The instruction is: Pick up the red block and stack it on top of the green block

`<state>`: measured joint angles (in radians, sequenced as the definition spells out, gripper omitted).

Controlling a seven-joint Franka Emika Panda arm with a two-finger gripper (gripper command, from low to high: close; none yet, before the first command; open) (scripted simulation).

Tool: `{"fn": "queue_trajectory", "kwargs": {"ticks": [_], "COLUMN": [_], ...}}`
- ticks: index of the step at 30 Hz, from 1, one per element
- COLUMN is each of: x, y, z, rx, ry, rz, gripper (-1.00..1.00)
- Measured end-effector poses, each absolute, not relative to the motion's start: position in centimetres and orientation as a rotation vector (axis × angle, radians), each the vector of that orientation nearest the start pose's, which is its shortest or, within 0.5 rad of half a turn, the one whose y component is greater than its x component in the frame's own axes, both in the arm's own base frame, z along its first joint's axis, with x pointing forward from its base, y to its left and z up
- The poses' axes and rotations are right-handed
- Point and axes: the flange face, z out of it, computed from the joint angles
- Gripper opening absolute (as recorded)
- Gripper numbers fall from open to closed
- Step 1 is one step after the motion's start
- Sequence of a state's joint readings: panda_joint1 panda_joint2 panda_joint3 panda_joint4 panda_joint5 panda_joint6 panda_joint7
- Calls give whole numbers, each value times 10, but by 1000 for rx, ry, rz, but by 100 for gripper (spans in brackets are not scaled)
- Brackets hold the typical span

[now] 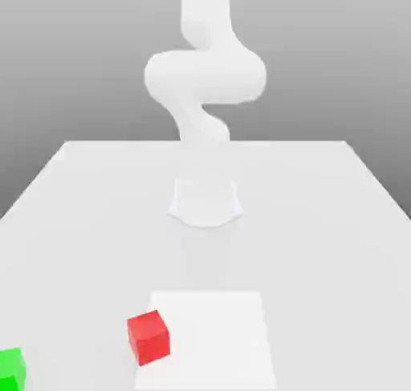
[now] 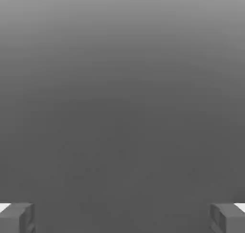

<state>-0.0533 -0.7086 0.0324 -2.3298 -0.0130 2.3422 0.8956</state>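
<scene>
On table (image 1: 337, 221), red block (image 1: 148, 336), green block (image 1: 11, 368) apart

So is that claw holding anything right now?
Nothing. The claw is open and bare; the small matte red cube and green cube sit on the white table.

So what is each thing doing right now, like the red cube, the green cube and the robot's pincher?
small bright red cube: resting on the white table, untouched, partly on a paler square patch.
small bright green cube: resting on the table at the exterior view's left edge, apart from the red cube, nothing stacked on it.
two-finger gripper: open wide, holding nothing.
white robot arm: raised above the table.
</scene>
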Motion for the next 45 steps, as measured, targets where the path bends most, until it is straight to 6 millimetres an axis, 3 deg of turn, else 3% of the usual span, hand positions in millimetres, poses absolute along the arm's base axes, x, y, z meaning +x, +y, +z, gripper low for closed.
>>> {"fn": "queue_trajectory", "kwargs": {"ticks": [5, 11, 16, 22, 28, 29, 36, 41, 42, 45], "x": [437, 468, 467, 438, 431, 431, 431, 431, 434, 454], "y": [-23, -52, -74, -89, -88, -87, -87, -88, -93, -133], "z": [569, 445, 342, 229, 154, 147, 148, 199, 207, 218], "rx": [-2399, -2287, -2139, -1892, -1844, -1845, -1843, -1843, -1835, -1775], "ry": [1527, 1898, 2185, 2494, 2542, 2542, 2541, 2542, 2547, 2585], "rz": [-766, -536, -326, -51, -1, 0, -2, -3, -1, 4], "gripper": [0, 0, 0, 0, 0, -100, -100, -100, -100, -100]}}
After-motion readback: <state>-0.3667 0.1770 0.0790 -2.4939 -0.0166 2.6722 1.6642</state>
